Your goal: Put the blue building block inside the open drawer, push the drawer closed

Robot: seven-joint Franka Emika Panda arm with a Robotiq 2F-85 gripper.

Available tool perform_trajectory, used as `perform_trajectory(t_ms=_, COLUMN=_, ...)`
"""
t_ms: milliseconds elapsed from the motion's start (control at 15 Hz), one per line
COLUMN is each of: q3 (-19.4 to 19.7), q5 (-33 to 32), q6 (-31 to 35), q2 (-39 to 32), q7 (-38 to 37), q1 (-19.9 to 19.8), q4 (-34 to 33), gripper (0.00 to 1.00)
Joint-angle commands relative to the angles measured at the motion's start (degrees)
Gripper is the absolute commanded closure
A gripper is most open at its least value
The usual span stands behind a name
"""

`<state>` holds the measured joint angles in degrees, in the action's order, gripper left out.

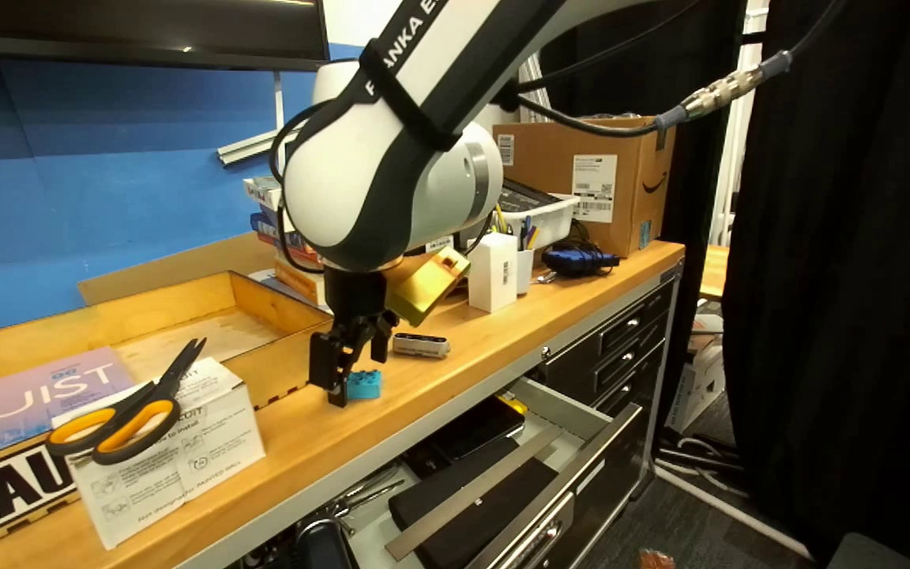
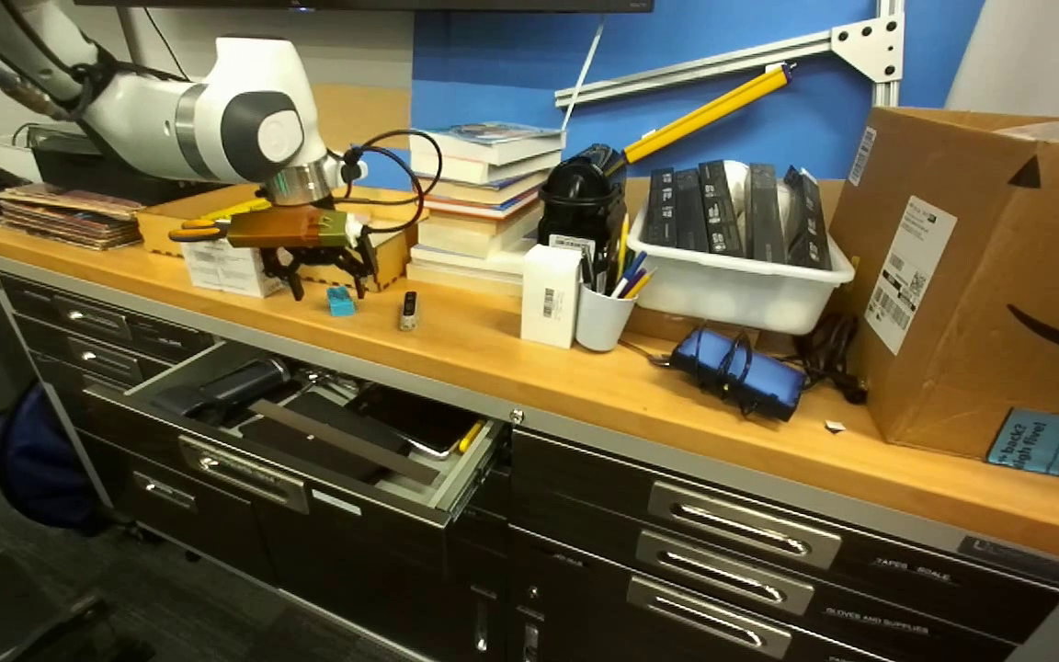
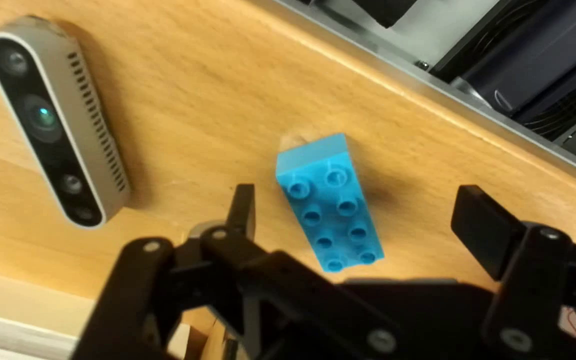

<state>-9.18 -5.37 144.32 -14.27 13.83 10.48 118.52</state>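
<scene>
The blue building block [image 1: 366,385] lies on the wooden worktop, studs up, near its front edge. It also shows in an exterior view [image 2: 340,302] and in the wrist view [image 3: 328,205]. My gripper [image 2: 329,291] is open and empty, pointing down at the block. In the wrist view the block lies between the spread fingers [image 3: 360,215], nearer the left one, and touches neither. The open drawer [image 2: 148,427] is pulled out below the worktop and holds several dark items. Its front also shows in an exterior view [image 1: 581,476], and part of its inside in the wrist view [image 3: 438,30].
A small grey camera [image 3: 58,120] lies beside the block. A white box [image 1: 194,442] carries yellow-handled scissors [image 1: 127,419]. A wooden tray [image 1: 281,363] stands behind. A white upright box [image 2: 549,296], a pen cup [image 2: 600,322] and a book stack [image 2: 483,221] stand along the worktop.
</scene>
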Motion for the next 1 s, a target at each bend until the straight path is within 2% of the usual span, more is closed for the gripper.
perform_trajectory(t_ms=0, q3=-0.5, q5=-1.5, q6=0.0, q2=-4.0, q7=-1.2, q1=0.5, q4=-4.7, gripper=0.27)
perform_trajectory(t_ms=267, q3=-0.9, q5=-0.8, q6=-1.7, q2=-3.9, q7=0.0, q1=-0.1, q4=-4.9, gripper=0.58)
perform_trajectory(t_ms=533, q3=0.5, q5=-3.6, q6=-0.9, q2=-0.4, q7=-1.5, q1=0.0, q4=-1.3, gripper=0.88)
perform_trajectory(t_ms=600, q3=1.1, q5=-4.4, q6=-0.8, q2=0.3, q7=-2.1, q1=-0.2, q4=-0.3, gripper=0.85)
perform_trajectory(t_ms=933, q3=3.6, q5=-6.5, q6=-4.1, q2=7.3, q7=-3.6, q1=-2.4, q4=9.5, gripper=0.85)
